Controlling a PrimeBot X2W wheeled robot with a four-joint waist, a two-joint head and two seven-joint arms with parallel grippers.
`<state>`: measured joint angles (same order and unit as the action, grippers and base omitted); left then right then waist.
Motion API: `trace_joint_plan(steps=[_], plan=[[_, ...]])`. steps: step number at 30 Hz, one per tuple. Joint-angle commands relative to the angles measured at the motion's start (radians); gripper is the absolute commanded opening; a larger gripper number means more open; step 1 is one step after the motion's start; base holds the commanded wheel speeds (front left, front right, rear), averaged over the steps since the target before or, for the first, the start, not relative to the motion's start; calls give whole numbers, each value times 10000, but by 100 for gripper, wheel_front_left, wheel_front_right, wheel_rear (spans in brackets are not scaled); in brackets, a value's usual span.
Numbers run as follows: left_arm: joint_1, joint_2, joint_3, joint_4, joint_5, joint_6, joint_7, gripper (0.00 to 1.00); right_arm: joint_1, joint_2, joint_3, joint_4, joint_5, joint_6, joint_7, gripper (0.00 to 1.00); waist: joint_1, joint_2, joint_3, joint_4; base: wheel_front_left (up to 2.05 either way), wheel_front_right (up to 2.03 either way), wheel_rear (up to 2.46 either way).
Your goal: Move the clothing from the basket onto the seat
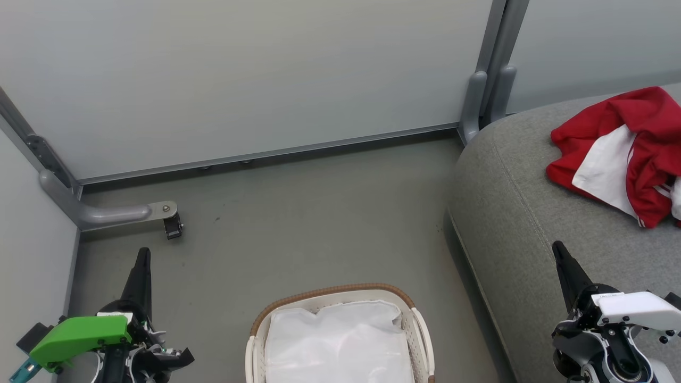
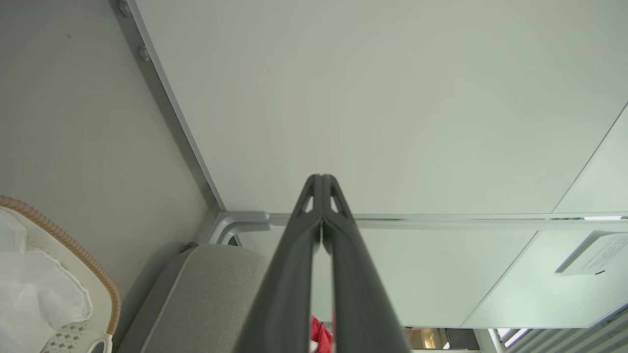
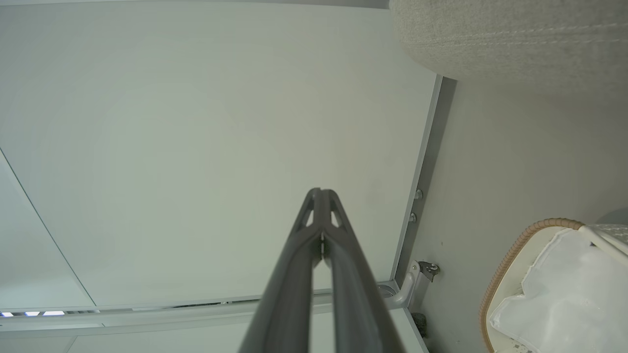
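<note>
Wall panels [image 1: 239, 80]: pale grey in metal frames, standing beyond the basket [image 1: 330, 291] and along its left side, meeting in a corner
Floor [image 1: 319, 213]: grey-green, running from the basket to the far panels; the basket stands on it
Seat [image 1: 511, 213]: grey upholstered cushion with a rounded corner and a stitched seam, near the basket on its right, a strip of floor between them
Clothing [image 1: 622, 154]: red with a white panel and thin white stripes at a cuff, lying crumpled on the seat, well apart from the basket, beyond it and to its right
Basket: cream perforated plastic with a brown woven rim, cut off by the lower edge of the head view
Liner sheet [image 1: 340, 340]: white, translucent and rumpled, lying inside the basket
Left hand [image 1: 143, 254]: left of the basket, over the floor, its two dark fingers pressed together tip to tip, holding nothing
Right hand [image 1: 558, 249]: right of the basket, over the seat's near edge, fingers closed tip to tip, holding nothing, apart from the clothing
Caster [image 1: 173, 226]: small and black, on a metal foot of the panel frame, beyond the basket to its left
</note>
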<state>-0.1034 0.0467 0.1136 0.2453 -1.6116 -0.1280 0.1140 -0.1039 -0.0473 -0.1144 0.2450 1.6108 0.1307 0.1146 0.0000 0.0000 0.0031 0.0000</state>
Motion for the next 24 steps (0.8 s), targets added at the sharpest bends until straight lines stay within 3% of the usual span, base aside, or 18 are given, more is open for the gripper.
trace_joint_plan(steps=[1, 24], plan=[[-116, 66, 19, -16, -28, -51, 36, 0, -85, -55, -17, -26, 40, 0, 25, 0, 0, 0, 0, 0, 0, 0, 0], [-116, 66, 19, -17, -28, -51, 35, 0, -85, -56, -16, -26, 41, 0, 24, 0, 0, 0, 0, 0, 0, 0, 0]])
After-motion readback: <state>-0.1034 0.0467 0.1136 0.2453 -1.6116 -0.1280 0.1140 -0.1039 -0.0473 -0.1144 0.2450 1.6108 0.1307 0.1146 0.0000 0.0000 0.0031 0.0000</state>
